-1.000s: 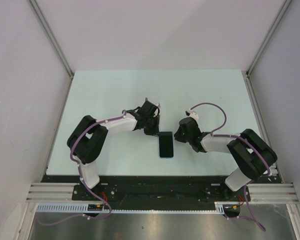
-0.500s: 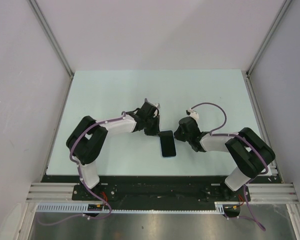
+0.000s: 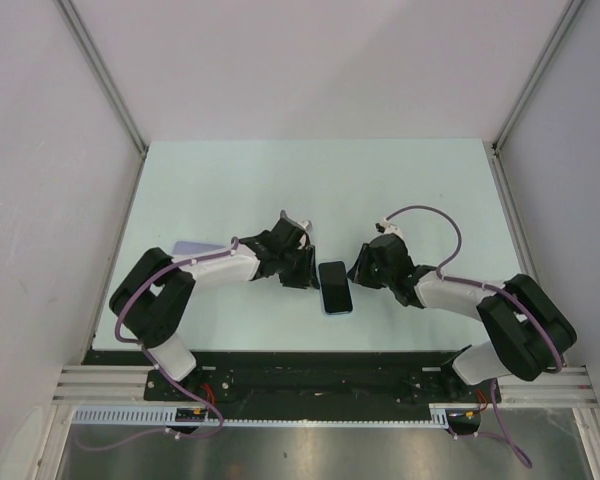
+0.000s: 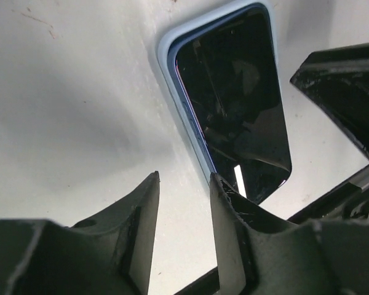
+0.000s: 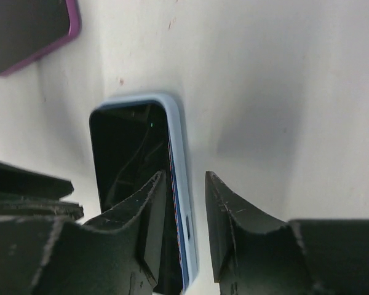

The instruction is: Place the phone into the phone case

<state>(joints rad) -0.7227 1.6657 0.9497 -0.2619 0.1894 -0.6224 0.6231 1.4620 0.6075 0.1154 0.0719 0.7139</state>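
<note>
phone (image 3: 335, 285): lies screen up inside the light blue phone case (image 5: 178, 141), flat on the worktop (image 3: 230, 180) and between the two sets of fingers.
left fingers (image 4: 146, 209): released, with a narrow gap and nothing in it. the case rim sits just beyond the right-hand tip, probably as a brace so the case cannot slide.
right fingers (image 5: 218, 203): released and slightly parted, astride the opposite long rim. one tip is over the screen and the other over bare worktop, which looks like pressing that edge home.
seating: probably nearly in, though the end nearest each set of fingers is hidden.
purple-cased phone (image 5: 24, 31): well beyond the right fingers and not involved.
</note>
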